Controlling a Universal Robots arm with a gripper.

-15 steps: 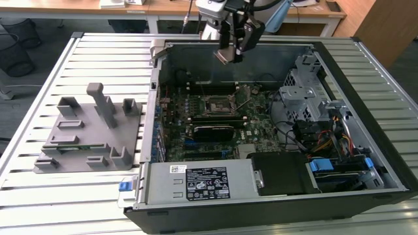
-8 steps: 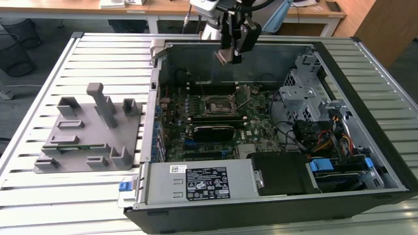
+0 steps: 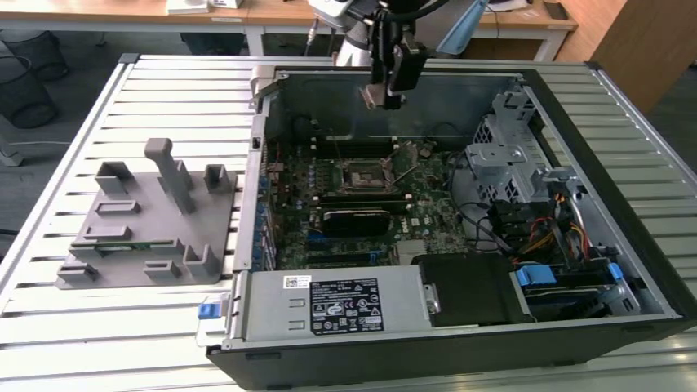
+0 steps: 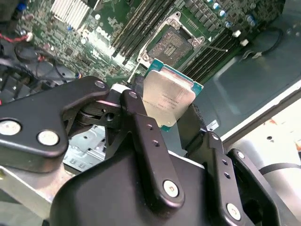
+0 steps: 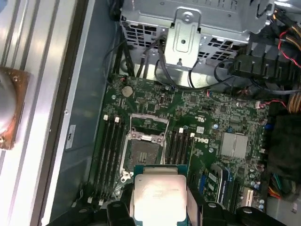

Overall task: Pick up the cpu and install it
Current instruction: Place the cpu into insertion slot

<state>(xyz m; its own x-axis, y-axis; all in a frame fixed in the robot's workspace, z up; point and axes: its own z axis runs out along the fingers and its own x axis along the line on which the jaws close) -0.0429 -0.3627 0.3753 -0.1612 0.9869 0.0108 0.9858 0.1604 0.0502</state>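
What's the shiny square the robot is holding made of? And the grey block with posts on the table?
The cpu looks like metal on top: silvery with a soft sheen, on a thin greenish board edge. The grey block looks like matte plastic, though I can't be sure: even grey, no shine.
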